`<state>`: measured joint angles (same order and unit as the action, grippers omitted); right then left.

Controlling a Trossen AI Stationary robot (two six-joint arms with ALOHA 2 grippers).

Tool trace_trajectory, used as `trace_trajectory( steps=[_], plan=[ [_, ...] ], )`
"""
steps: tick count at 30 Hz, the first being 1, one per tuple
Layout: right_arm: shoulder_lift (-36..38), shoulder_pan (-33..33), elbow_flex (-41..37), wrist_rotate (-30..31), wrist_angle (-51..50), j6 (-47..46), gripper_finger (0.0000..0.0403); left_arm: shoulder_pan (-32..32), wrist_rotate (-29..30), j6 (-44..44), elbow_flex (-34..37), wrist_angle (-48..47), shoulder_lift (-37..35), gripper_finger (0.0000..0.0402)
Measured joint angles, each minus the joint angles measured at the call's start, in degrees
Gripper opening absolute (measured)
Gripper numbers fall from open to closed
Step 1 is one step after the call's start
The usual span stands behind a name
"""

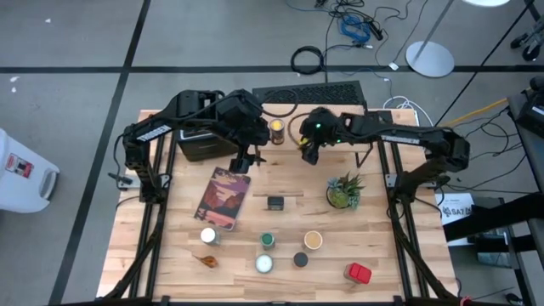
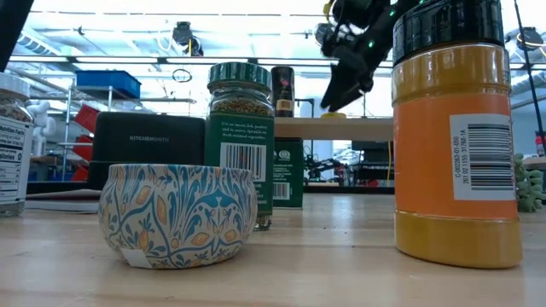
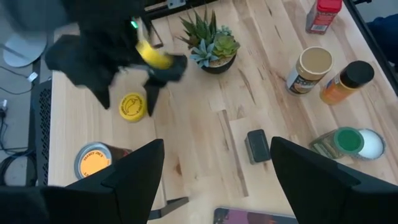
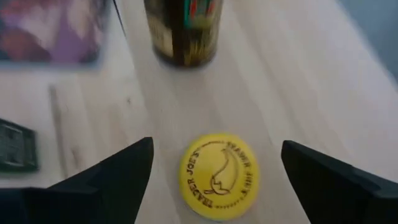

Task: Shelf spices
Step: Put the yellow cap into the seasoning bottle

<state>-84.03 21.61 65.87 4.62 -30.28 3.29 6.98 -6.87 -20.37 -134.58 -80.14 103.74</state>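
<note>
Nearest the low camera stand a round tin with a blue-and-orange leaf pattern (image 2: 179, 213) and a tall orange spice jar with a black cap (image 2: 456, 128), both waiting on the tabletop (image 2: 341, 273). Far behind them the right end effector (image 2: 339, 85) hangs over the light wooden shelf on black legs (image 2: 358, 128), next to a dark jar (image 2: 282, 91) standing there. From above, we see the left end effector (image 1: 244, 161) poised just off the shelf's near edge, beside the reddish book (image 1: 223, 198), while the other jars sit in a loose group toward the front, well apart from the shelf. Through the left wrist, its own fingers are spread wide with nothing between them, so we judge it ready for its own pick. Through the right wrist, a flat yellow-lidded tin (image 4: 219, 174) rests upright on the shelf top with the fingers wide on either side, not touching it; we judge this a release, the tin set just beside the dark jar to leave room for more.
</note>
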Motion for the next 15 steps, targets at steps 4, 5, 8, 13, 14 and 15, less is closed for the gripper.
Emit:
trace_trajectory(
  steps=[4, 5, 8, 13, 14, 15],
  plan=[
    [-2.65, -0.12, 0.21, 3.54, -0.09, 0.44, 0.0338, 0.00, 0.00, 0.17, 0.00, -0.04, 0.00, 0.0303],
    [-2.98, -0.06, 0.22, 3.62, 0.40, 0.44, 0.0338, 0.00, 0.00, 0.34, 0.00, -0.08, 0.00, 0.0303],
    [-3.43, -0.05, 0.01, 4.64, 0.89, 0.64, 0.0333, -0.02, 0.00, 0.43, 0.00, -0.20, -0.02, 0.0303],
    [-2.78, -0.09, -0.04, 4.38, 0.59, 0.66, 0.0308, 0.00, 0.00, 0.36, 0.00, -0.29, -0.02, 0.0303],
    [-2.66, -0.09, -0.04, 4.10, 0.53, 0.66, 0.0303, 0.00, 0.00, 0.34, 0.00, -0.31, -0.02, 0.0303],
    [-2.57, -0.09, -0.04, 3.66, 0.56, 0.79, 0.0299, 0.00, 0.00, 0.34, 0.00, -0.31, -0.02, 0.0303]
  ],
)
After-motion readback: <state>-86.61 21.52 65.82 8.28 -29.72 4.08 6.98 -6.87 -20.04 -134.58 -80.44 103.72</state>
